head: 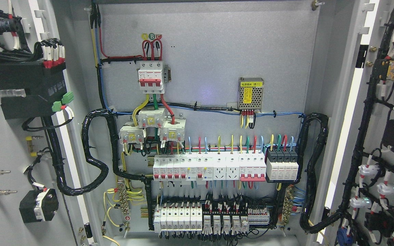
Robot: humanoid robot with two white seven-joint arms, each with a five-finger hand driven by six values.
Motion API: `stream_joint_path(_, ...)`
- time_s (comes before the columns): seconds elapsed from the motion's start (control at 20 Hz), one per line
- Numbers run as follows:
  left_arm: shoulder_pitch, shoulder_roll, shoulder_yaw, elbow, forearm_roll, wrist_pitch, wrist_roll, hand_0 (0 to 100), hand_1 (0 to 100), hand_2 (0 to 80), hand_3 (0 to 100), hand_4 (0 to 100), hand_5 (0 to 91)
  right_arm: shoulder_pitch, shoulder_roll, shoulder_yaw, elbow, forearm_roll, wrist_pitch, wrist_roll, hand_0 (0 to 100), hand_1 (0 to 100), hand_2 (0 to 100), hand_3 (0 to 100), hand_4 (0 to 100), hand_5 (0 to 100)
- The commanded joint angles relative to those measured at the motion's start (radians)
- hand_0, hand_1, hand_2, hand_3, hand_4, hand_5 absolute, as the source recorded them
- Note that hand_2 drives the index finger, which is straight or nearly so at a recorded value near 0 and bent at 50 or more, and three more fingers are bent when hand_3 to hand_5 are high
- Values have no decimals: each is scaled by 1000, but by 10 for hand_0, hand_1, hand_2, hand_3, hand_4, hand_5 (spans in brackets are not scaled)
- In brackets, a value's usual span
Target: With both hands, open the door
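No part of the robot's body shows in the head view.

Matt grey painted metal backplate (pixel 217 68), glossy white plastic breakers (pixel 209 167), and black ribbed plastic conduit (pixel 96 143) along its left edge.

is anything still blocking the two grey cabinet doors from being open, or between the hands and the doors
Nothing visible blocks them. The left grey metal door and right grey metal door both stand swung wide, their wired inner faces showing, and the grey back panel with breakers is exposed. Neither robot hand is in view.
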Motion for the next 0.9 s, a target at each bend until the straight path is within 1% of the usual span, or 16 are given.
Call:
stream_joint_path(0.0, 3, 23, 60, 6, 38, -324, -1, 0, 0, 0, 0, 42, 0, 14, -36, -36, 21, -47, 0, 2, 0, 0, 0, 0, 0, 0)
stream_joint_path(0.15, 9, 28, 86, 6, 58, -324, -1, 0, 0, 0, 0, 42, 0, 21, -44, -49, 21, -97, 0, 2, 0, 0, 0, 0, 0, 0)
stream_joint_path(0.3, 40, 35, 120, 12, 84, -328, -1, 0, 0, 0, 0, 42, 0, 25, -47, -63, 21, -108, 0, 3, 0, 0, 0, 0, 0, 0)
stream_joint_path(0.5, 47, 47, 143, 31, 104, -365, -1, 0, 0, 0, 0, 43, 0, 29, -50, -75, 22, -108, 2, 6, 0, 0, 0, 0, 0, 0)
stream_joint_path(0.6, 72, 52, 159, 34, 118, -368, -1, 0, 0, 0, 0, 43, 0, 35, -63, -77, 28, -108, 2, 8, 0, 0, 0, 0, 0, 0)
stream_joint_path(0.65, 79, 58, 162, 35, 121, -370, -1, 0, 0, 0, 0, 43, 0, 37, -69, -79, 33, -108, 2, 20, 0, 0, 0, 0, 0, 0)
stream_joint_path(0.7, 81, 61, 163, 35, 130, -370, -1, 0, 0, 0, 0, 43, 0, 37, -75, -79, 36, -110, 2, 41, 0, 0, 0, 0, 0, 0)
stream_joint_path(0.75, 83, 63, 174, 37, 138, -370, -1, 0, 0, 0, 0, 43, 0, 37, -78, -80, 36, -110, 2, 51, 0, 0, 0, 0, 0, 0)
stream_joint_path(0.85, 87, 72, 198, 41, 161, -370, -1, 0, 0, 0, 0, 43, 0, 37, -78, -79, 36, -113, 5, 51, 0, 0, 0, 0, 0, 0)
